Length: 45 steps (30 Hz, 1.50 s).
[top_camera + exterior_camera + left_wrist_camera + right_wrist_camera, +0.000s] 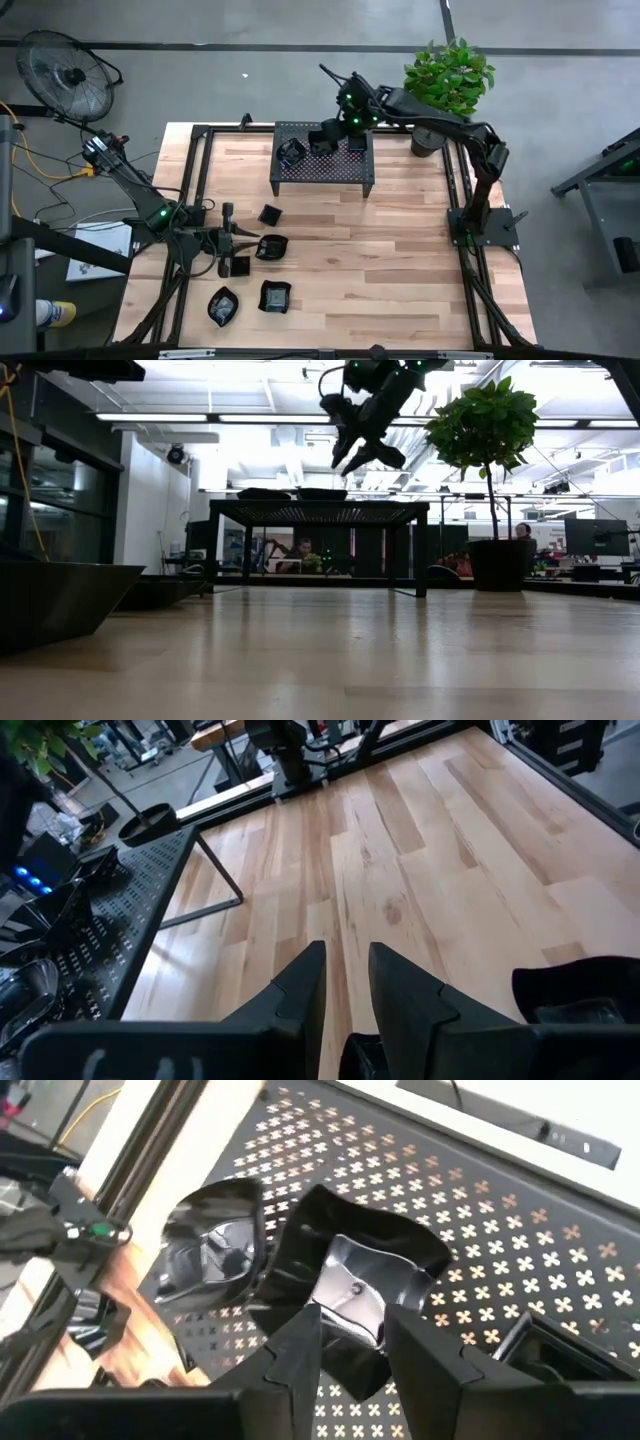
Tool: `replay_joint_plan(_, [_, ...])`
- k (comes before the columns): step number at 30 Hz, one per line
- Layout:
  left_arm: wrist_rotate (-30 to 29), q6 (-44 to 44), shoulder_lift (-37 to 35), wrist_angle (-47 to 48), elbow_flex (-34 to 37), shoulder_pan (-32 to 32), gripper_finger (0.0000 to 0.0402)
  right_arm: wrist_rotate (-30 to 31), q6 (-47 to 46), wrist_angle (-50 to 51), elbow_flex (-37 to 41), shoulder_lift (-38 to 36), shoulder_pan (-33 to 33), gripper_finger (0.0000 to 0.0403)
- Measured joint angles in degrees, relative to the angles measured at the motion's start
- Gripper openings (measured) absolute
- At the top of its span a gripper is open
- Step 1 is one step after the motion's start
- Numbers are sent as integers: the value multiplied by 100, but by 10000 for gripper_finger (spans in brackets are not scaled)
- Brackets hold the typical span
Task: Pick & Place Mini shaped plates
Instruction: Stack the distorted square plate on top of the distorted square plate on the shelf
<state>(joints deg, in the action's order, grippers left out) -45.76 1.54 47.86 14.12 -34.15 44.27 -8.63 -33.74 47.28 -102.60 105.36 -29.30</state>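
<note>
Several mini shaped plates, glossy black, lie on the wooden table [400,260] at front left: one [270,214] apart, one [272,246] and one [240,266] by my left gripper [243,241], two [222,305] [275,296] nearer the front edge. My left gripper [345,955] hovers high over bare wood, slightly open with nothing between its fingertips. On the black perforated rack [320,172] lie more plates [291,152]. My right gripper [352,1320] [365,455] stands open just above a wavy-edged plate [350,1280] resting on the rack, beside a rounder one [215,1245].
A potted plant [450,75] [485,430] stands at the back right corner next to the rack. A floor fan [65,75] is off the table at back left. The black frame rails [190,200] run along both sides. A plate [60,600] looms close at the low view's left.
</note>
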Motion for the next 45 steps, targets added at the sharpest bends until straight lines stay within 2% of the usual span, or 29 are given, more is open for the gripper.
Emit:
replay_joint_plan(10, [16,78,0,70,0,0,76,503,725,24,-9,-527,572,108])
replay_joint_plan(19, [15,182,0,171,0,0,76,748,1491,61,-15,-658,1613,108])
replay_joint_plan(28, [39,321,0,244,0,0,76,1529,1599,179,4,-656,2718,108])
replay_joint_plan(33, [534,359,152,236,0,0,76,2234,1603,710,4,-653,3248,108])
replay_joint_plan(38, [977,606,694,232,0,0,76,3020,1586,913,259,-651,3677,108])
replay_joint_plan(45, [1372,1835,1350,191,0,0,76,3584,842,826,1165,-645,3925,108])
